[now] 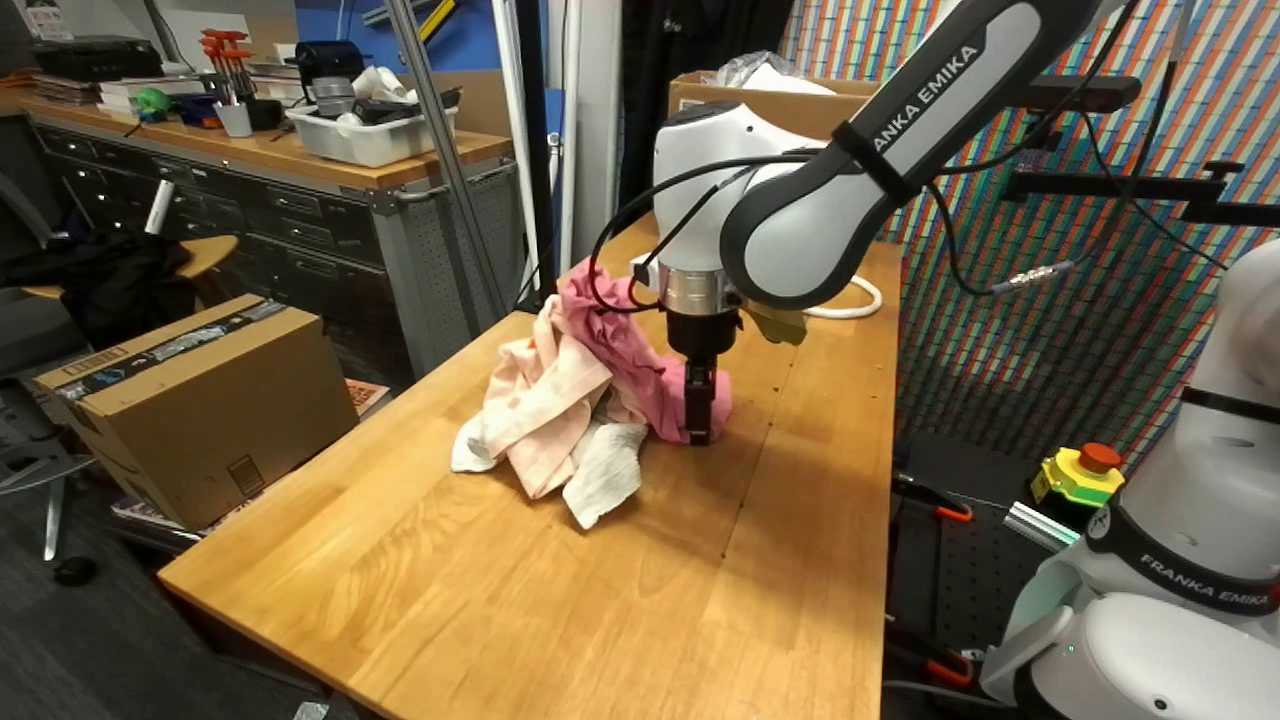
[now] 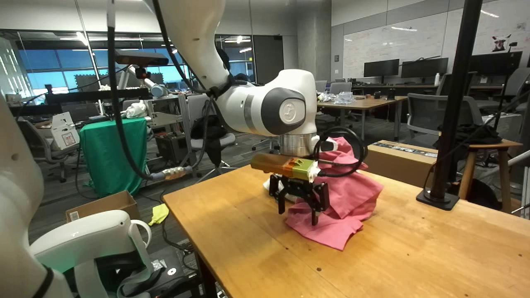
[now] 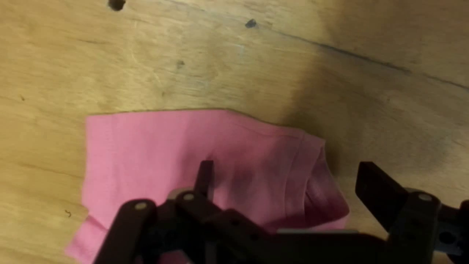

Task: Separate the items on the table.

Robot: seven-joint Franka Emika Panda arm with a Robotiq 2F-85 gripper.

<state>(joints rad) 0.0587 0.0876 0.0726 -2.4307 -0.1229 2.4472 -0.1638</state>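
Observation:
On the wooden table (image 1: 560,630) lies a heap of cloths. The pink cloth (image 1: 625,350) rises at the back of the heap, and one end spreads flat under my gripper (image 1: 699,438). A peach-beige cloth (image 1: 545,445) with a spot of orange rests against it, and a whitish cloth (image 1: 608,475) pokes out at the front. In an exterior view the gripper (image 2: 298,217) points straight down with jaws apart at the pink cloth's (image 2: 352,196) edge. From the wrist, one finger is above the pink fabric (image 3: 154,146), the other beyond its folded edge over bare wood; nothing is gripped.
A black pole's base (image 2: 437,199) stands on the table, near the pink cloth. A white cord loop (image 1: 850,308) lies behind the gripper. The cardboard box (image 1: 225,410) is off the table's side. Cables (image 2: 358,145) hang around the wrist.

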